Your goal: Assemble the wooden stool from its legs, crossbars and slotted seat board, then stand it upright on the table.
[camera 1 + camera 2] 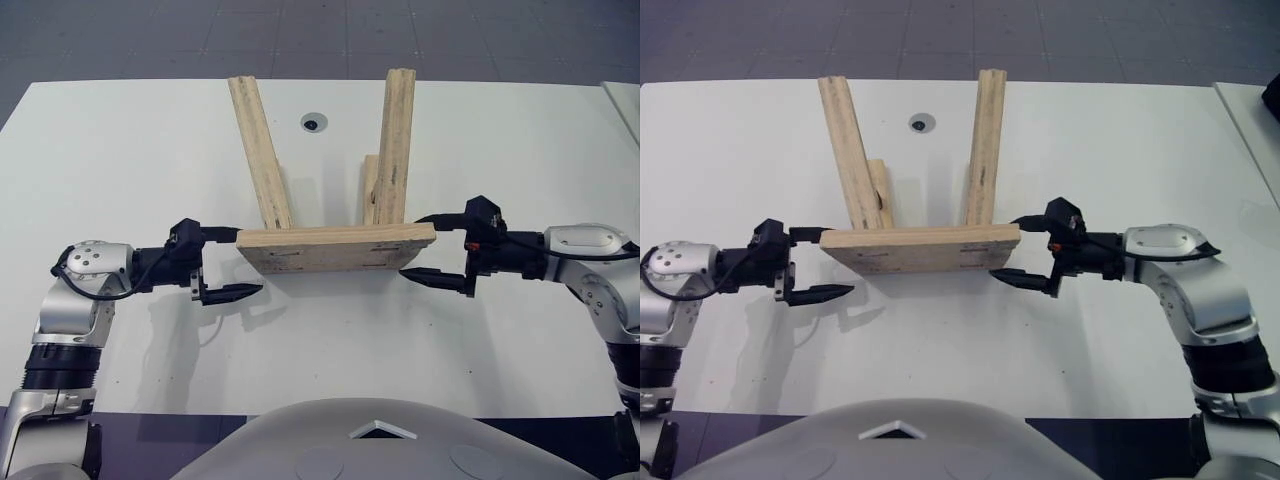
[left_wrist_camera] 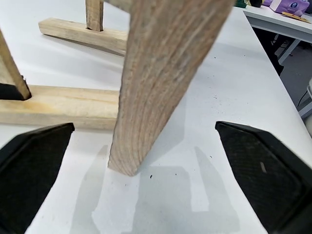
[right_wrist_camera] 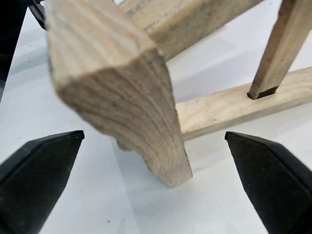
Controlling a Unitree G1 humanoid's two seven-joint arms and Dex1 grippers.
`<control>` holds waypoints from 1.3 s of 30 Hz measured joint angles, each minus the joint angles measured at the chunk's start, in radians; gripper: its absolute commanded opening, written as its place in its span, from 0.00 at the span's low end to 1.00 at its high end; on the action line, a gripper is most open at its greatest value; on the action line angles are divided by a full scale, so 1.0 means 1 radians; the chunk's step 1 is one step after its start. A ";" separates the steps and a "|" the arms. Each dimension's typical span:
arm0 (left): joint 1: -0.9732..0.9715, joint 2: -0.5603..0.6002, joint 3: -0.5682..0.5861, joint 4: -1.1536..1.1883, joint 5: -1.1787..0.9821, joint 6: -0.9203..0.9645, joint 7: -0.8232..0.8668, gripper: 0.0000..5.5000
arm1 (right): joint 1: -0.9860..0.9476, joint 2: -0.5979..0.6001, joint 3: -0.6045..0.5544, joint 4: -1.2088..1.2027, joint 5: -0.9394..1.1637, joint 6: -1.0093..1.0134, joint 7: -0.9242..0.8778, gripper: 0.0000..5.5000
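The wooden stool lies on its side on the white table. Its seat board stands on edge, facing me. Two legs point away across the table, and a crossbar is slotted in by the right leg. My left gripper is open at the board's left end, one finger on each side. My right gripper is open at the board's right end, its fingers wide of the wood. A leg with a crossbar lies behind.
A round cable hole sits in the table between the two legs at the back. The table's front edge runs close to my body. A second table's corner shows at the far right. Bare tabletop lies left and right of the stool.
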 measured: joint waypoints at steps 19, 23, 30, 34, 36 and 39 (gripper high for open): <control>-0.212 0.087 -0.076 0.020 -0.137 0.311 -0.194 0.34 | -0.162 0.087 -0.002 0.147 0.226 0.252 0.141 0.44; -0.314 0.200 -0.076 -0.009 -0.292 0.525 -0.208 0.31 | -0.255 0.113 -0.116 0.198 0.464 0.488 0.115 0.40; -0.684 0.139 -0.021 0.260 -0.446 1.051 -0.109 0.24 | -0.508 0.281 -0.318 0.487 0.832 0.633 -0.283 0.24; -0.843 -0.006 0.088 0.602 -0.446 1.163 0.074 0.39 | -0.583 0.411 -0.393 0.635 0.919 0.593 -0.581 0.30; -0.901 -0.078 0.161 0.780 -0.449 1.150 0.202 0.46 | -0.634 0.464 -0.425 0.714 0.917 0.534 -0.690 0.36; -0.959 -0.140 0.282 0.991 -0.477 1.096 0.373 0.54 | -0.683 0.507 -0.471 0.841 0.896 0.424 -0.761 0.45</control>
